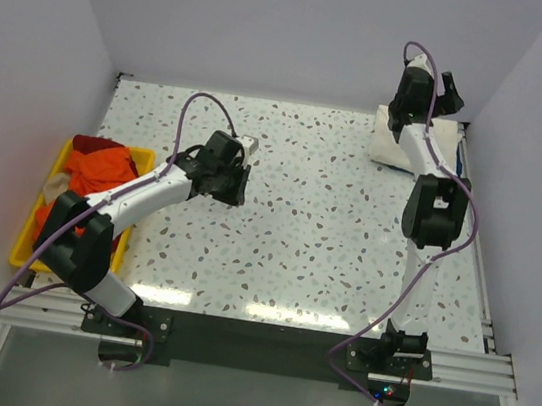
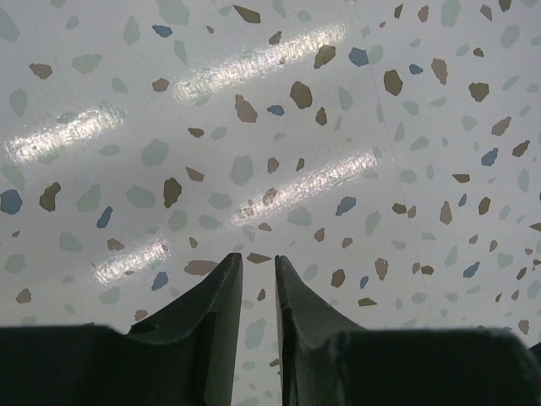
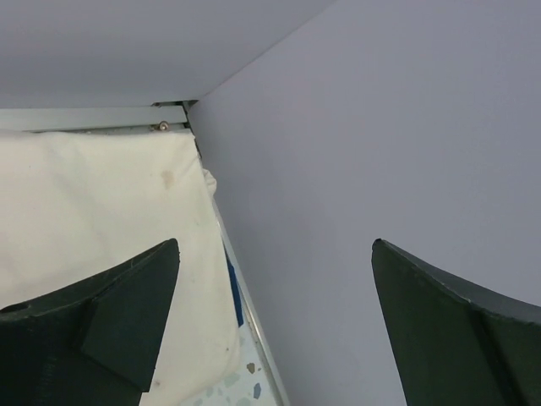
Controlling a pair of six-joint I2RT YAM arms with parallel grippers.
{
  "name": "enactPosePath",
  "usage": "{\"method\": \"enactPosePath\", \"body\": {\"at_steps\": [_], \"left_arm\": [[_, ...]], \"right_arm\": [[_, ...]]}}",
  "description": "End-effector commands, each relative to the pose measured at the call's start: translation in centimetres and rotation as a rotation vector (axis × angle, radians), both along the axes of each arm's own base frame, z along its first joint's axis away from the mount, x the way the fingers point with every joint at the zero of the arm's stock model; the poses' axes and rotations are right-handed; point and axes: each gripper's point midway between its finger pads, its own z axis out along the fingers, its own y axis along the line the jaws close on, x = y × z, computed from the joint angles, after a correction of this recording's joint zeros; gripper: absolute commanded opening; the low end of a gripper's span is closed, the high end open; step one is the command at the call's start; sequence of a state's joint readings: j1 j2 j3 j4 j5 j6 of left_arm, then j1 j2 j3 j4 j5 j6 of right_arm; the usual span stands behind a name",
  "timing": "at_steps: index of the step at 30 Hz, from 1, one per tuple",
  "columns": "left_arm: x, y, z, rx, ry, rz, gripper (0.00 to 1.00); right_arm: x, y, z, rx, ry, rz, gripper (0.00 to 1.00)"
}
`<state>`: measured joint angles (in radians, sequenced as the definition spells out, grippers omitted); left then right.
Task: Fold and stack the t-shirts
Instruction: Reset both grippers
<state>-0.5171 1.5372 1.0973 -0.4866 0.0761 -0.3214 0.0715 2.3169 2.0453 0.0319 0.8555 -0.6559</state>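
Note:
A folded cream t-shirt (image 1: 392, 144) lies in the back right corner; in the right wrist view it (image 3: 101, 203) fills the left half, with a dark blue sliver (image 3: 237, 296) showing under its edge. Orange (image 1: 104, 171) and red (image 1: 92, 145) t-shirts are heaped in the yellow tray (image 1: 30, 230) at the left. My right gripper (image 1: 446, 94) (image 3: 275, 241) is open wide and empty, raised above the cream shirt's right edge beside the wall. My left gripper (image 1: 228, 182) (image 2: 258, 258) hangs over bare table left of centre, jaws almost together, holding nothing.
The right wall (image 3: 380, 152) stands close to my right gripper, and the back wall (image 1: 295, 35) just behind it. The speckled table (image 1: 316, 240) spreads between the arms. The tray sits near the left wall.

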Motion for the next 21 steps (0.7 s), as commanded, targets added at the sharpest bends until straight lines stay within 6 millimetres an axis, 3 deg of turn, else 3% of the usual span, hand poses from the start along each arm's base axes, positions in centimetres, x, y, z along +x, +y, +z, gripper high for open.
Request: {"method": "enactPosePath", "body": {"at_steps": [1,4,9,10,11,12,13,15,17,18,19,20,21], "left_arm": [[0.6,-0.4,0.7,-0.024,-0.035,-0.013,0.27],[0.7,-0.4,1.0,-0.026,-0.043,-0.011,0.27],[0.9,-0.2,1.7,-0.033,-0.059,-0.001,0.27],[1.0,-0.1,1.8,-0.033,-0.063,0.001,0.27],[1.1,0.0,2.0,-0.034,-0.069,0.006,0.27],[1.1,0.1,2.2,-0.033,-0.075,0.010,0.27],[1.1,0.3,2.3,-0.030,-0.080,0.015,0.28],[1.2,0.5,2.7,-0.028,-0.093,0.026,0.28],[1.2,0.6,3.0,-0.027,-0.101,0.034,0.28],[1.2,0.8,3.3,-0.026,-0.112,0.043,0.28],[1.2,0.9,3.6,-0.030,-0.116,0.050,0.29],[1.1,1.0,3.8,-0.032,-0.119,0.052,0.29],[1.1,1.1,4.3,-0.034,-0.131,0.060,0.29]], "right_arm": [[-0.7,0.3,4.5,0.059,-0.119,-0.028,0.99],[-1.1,1.0,4.5,0.090,-0.121,-0.021,0.99],[-2.6,4.9,3.5,0.167,-0.120,0.022,0.99],[-3.4,5.6,5.0,0.186,-0.151,0.033,0.99],[-3.8,6.5,4.9,0.205,-0.152,0.050,0.99],[-4.5,8.3,3.8,0.248,-0.138,0.069,0.99],[-5.3,9.5,5.3,0.293,-0.164,0.106,0.99],[-7.0,12.4,4.3,0.387,-0.150,0.145,0.99],[-8.8,14.8,5.9,0.504,-0.171,0.231,0.99],[-10.1,16.4,4.3,0.582,-0.157,0.236,0.99],[-10.9,17.4,4.1,0.629,-0.149,0.269,0.99],[-12.3,18.9,5.8,0.706,-0.166,0.352,0.99],[-13.7,20.1,3.8,0.769,-0.135,0.354,0.99]]}}
